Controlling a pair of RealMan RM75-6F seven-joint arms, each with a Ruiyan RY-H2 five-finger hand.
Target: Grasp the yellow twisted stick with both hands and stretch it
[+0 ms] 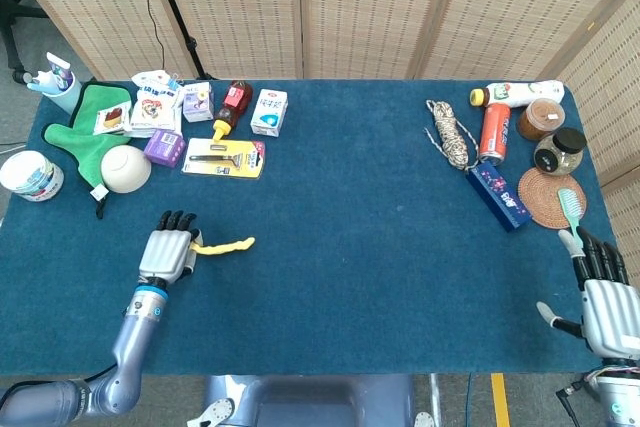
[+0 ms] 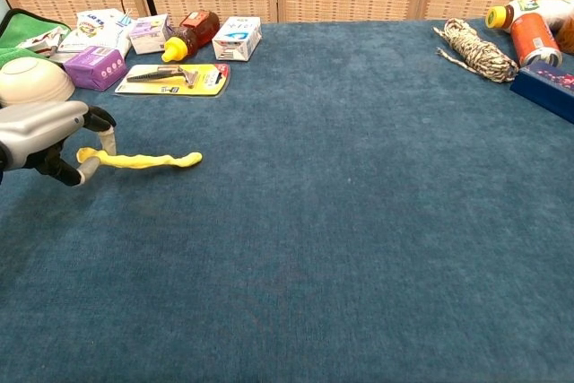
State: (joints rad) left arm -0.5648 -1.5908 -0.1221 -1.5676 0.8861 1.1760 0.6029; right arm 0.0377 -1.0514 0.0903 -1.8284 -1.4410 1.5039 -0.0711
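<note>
The yellow twisted stick (image 1: 224, 244) lies on the blue table at the front left, running left to right; the chest view shows it as a knobbly yellow strip (image 2: 143, 161). My left hand (image 1: 167, 252) pinches its left end between thumb and fingers (image 2: 100, 138), knuckles up, in both views (image 2: 49, 132). My right hand (image 1: 605, 297) hovers at the table's front right corner with its fingers spread and nothing in it, far from the stick. The chest view does not show that hand.
A white bowl (image 1: 125, 168), green cloth (image 1: 85, 132), razor pack (image 1: 224, 158), small boxes (image 1: 268, 112) and a sauce bottle (image 1: 230, 107) crowd the back left. At the right lie a rope coil (image 1: 451, 133), orange can (image 1: 494, 132), blue box (image 1: 499, 195), jars and a toothbrush (image 1: 571, 209).
</note>
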